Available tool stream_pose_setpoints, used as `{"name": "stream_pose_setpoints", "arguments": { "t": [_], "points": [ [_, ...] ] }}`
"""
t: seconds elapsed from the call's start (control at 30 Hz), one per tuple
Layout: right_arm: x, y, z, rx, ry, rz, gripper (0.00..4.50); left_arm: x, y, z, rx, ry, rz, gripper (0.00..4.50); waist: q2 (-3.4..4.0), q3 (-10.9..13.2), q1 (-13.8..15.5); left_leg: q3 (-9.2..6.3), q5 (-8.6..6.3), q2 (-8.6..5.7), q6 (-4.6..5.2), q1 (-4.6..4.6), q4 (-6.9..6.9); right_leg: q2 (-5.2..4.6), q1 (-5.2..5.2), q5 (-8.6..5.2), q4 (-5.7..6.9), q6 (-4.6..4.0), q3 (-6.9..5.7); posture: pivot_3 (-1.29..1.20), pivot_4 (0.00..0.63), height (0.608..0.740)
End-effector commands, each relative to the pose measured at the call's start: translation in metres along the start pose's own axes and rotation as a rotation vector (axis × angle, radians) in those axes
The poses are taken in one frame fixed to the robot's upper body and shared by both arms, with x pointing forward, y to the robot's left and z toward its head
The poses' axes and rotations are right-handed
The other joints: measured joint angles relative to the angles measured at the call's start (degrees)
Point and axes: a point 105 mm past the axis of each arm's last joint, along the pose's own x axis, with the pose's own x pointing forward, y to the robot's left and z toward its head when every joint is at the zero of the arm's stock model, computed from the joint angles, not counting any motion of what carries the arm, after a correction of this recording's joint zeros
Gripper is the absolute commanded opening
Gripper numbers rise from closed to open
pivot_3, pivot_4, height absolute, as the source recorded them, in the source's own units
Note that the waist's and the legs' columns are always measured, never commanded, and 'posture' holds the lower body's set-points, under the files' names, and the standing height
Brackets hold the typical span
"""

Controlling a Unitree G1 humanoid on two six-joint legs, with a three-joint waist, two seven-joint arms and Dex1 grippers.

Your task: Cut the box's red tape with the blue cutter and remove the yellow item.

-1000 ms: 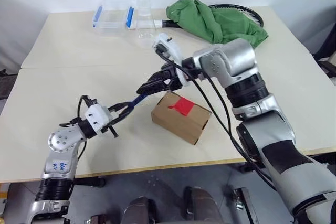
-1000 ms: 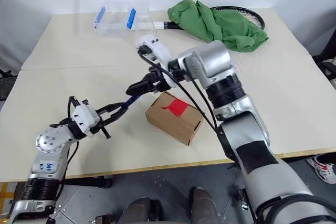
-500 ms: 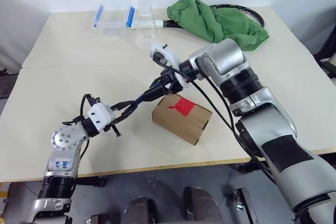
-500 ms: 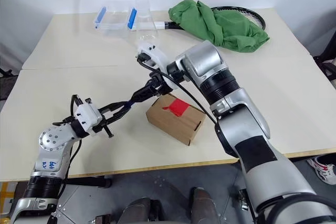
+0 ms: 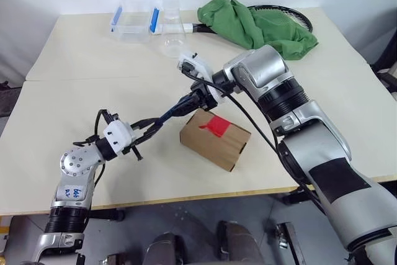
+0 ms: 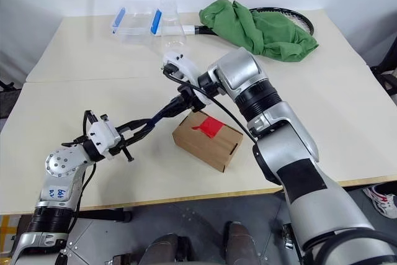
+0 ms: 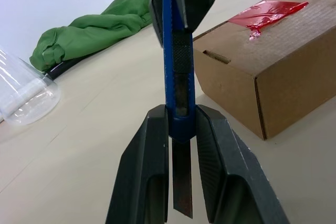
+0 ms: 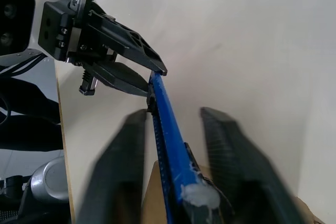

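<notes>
Here, from the head, the left tool (image 5: 151, 128) clamps one end of the blue cutter (image 5: 169, 116) above the worktop (image 5: 74, 60), the right tool (image 5: 188, 105) at its other end, just beside the box (image 5: 214, 143) with its red tape (image 5: 217, 126). Open worktop lies left of them.

Left wrist: fingers (image 7: 149, 166) pinch the cutter.

Right wrist: blurred fingers (image 8: 118, 177) flank the cutter with gaps showing; whether they grip, I cannot tell.
</notes>
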Motion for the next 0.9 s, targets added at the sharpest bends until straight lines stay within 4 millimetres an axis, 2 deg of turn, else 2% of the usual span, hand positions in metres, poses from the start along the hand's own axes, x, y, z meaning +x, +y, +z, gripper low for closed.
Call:
{"name": "stream_pose_setpoints", "arguments": {
  "t": [0.03,0.07,0.17,0.23,0.33,0.47,0.6,0.67,0.7,0.77,0.83,0.9],
  "points": [
    [-0.007,0.005,0.012,-0.080,-0.017,-0.014,0.37,-0.002,0.009,0.012,0.036,-0.034,0.028,0.67,0.00,0.0,0.0,0.00,0.00,0.00,0.00,0.00,0.00,0.00,0.00,0.00,0.00,0.00,0.00,0.00,0.150,0.740],
    [-0.007,0.005,0.012,-0.082,-0.018,-0.016,0.13,-0.002,0.010,0.012,0.034,-0.033,0.029,0.67,0.00,0.0,0.0,0.00,0.00,0.00,0.00,0.00,0.00,0.00,0.00,0.00,0.00,0.00,0.00,0.00,0.150,0.740],
    [-0.009,0.006,0.017,-0.085,-0.043,-0.015,0.15,-0.002,0.011,0.012,0.025,-0.029,0.031,0.67,0.00,0.0,0.1,-0.02,0.00,-0.01,0.00,0.00,0.01,-0.01,0.00,0.00,0.00,0.00,0.00,0.00,0.150,0.740],
    [-0.011,0.008,0.020,-0.085,-0.064,-0.015,0.15,-0.001,0.013,0.004,-0.012,0.021,0.043,0.67,0.00,0.0,0.1,-0.02,0.00,-0.01,0.00,-0.01,0.01,-0.01,0.00,0.00,0.00,0.00,0.00,0.00,0.150,0.740],
    [-0.017,0.009,0.023,-0.099,-0.086,-0.029,0.15,-0.002,0.022,-0.001,-0.073,0.077,0.104,1.33,0.00,0.0,0.0,-0.03,0.00,-0.01,0.00,-0.01,0.02,0.00,0.00,0.00,0.00,0.00,-0.01,0.00,0.150,0.740],
    [-0.025,0.005,0.026,-0.106,-0.116,-0.066,0.15,-0.014,0.044,0.006,-0.065,0.070,0.214,2.49,-0.01,0.0,0.0,-0.06,0.00,0.00,0.00,-0.02,0.01,0.00,0.00,0.00,0.00,0.00,-0.01,0.00,0.150,0.740],
    [-0.037,0.000,0.029,-0.111,-0.152,-0.112,0.15,-0.045,0.064,0.007,-0.086,0.102,0.307,3.75,-0.01,0.0,-0.1,-0.07,0.00,0.02,0.00,-0.03,0.01,0.00,0.00,0.00,0.00,0.00,-0.01,0.00,0.150,0.740],
    [-0.042,-0.002,0.029,-0.116,-0.165,-0.123,0.15,-0.060,0.068,0.009,-0.118,0.101,0.339,4.37,-0.01,0.0,-0.2,-0.06,0.00,0.02,0.00,-0.02,-0.04,0.00,-0.02,0.00,-0.01,0.00,0.00,0.00,0.150,0.740],
    [-0.043,-0.002,0.029,-0.118,-0.168,-0.125,0.15,-0.063,0.068,0.010,-0.127,0.098,0.343,4.49,-0.01,0.0,-0.2,-0.07,0.00,0.02,0.00,-0.03,-0.04,0.00,-0.03,0.00,-0.01,0.00,0.00,0.00,0.150,0.740],
    [-0.047,-0.001,0.030,-0.120,-0.183,-0.129,0.15,-0.075,0.058,0.010,-0.185,0.099,0.328,4.50,-0.01,0.0,-0.1,-0.10,0.00,0.00,0.00,-0.03,-0.05,-0.03,-0.02,0.00,0.00,0.00,0.01,0.00,0.150,0.740],
    [-0.055,-0.002,0.032,-0.136,-0.221,-0.147,0.15,-0.090,0.018,0.002,-0.404,0.106,0.247,4.50,-0.01,0.0,-0.5,-0.10,0.00,0.00,0.00,-0.03,-0.05,-0.04,-0.02,0.00,-0.01,0.00,0.02,0.00,0.150,0.740],
    [-0.059,-0.003,0.032,-0.138,-0.241,-0.162,0.15,-0.096,-0.015,-0.001,-0.532,0.123,0.157,4.50,0.00,0.0,-0.9,-0.09,-0.03,-0.04,-0.01,0.05,-0.16,-0.13,-0.01,0.00,0.02,0.00,0.04,0.00,0.150,0.740]
  ]
}}
